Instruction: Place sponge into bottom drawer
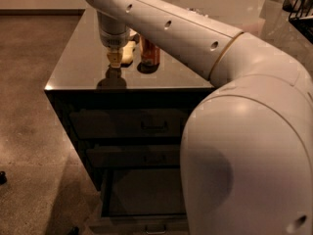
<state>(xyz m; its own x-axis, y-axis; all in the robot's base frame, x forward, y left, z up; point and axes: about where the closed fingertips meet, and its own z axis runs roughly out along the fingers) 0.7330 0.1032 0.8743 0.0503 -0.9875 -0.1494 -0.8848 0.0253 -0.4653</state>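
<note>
Sponge (128,51) on glossy dark countertop (80,62), just beside hand (115,58); grip unclear; bottom drawer (142,196) open.

The arm (186,33) has a smooth white shell, plastic by the look of it, with a soft sheen. The gripper (115,58) hangs just above the cabinet top (78,62) beside the sponge (128,53), tipped in duller tan material. That top is dark and glossy — it shows the gripper's shadow. The sponge looks pale, soft, matt; the soda can (149,54) gleams faintly like metal. The bottom drawer (142,195) is dark and matt inside — its handle (155,227) perhaps metal. The floor (29,106) is speckled, rough-looking
</note>
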